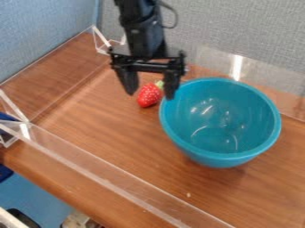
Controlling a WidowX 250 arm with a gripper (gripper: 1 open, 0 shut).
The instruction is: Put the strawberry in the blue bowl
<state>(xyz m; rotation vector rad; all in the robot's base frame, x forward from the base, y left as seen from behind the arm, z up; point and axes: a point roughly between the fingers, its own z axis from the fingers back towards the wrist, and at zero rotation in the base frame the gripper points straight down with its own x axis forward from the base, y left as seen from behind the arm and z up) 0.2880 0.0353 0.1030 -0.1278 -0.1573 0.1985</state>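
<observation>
The small red strawberry [149, 95] lies on the wooden table just left of the blue bowl [220, 122], which stands upright and holds nothing. My gripper [149, 85] hangs pointing down right over the strawberry, open, with one finger to the left of the fruit and the other [172, 87] between fruit and bowl rim. The fingertips sit about level with the top of the strawberry, not closed on it.
A low clear acrylic wall [84, 156] runs along the table's front and left edges, with another clear panel [233, 64] behind the bowl. A blue-grey fabric backdrop rises at the back left. Bare wood [84, 98] lies left of the strawberry.
</observation>
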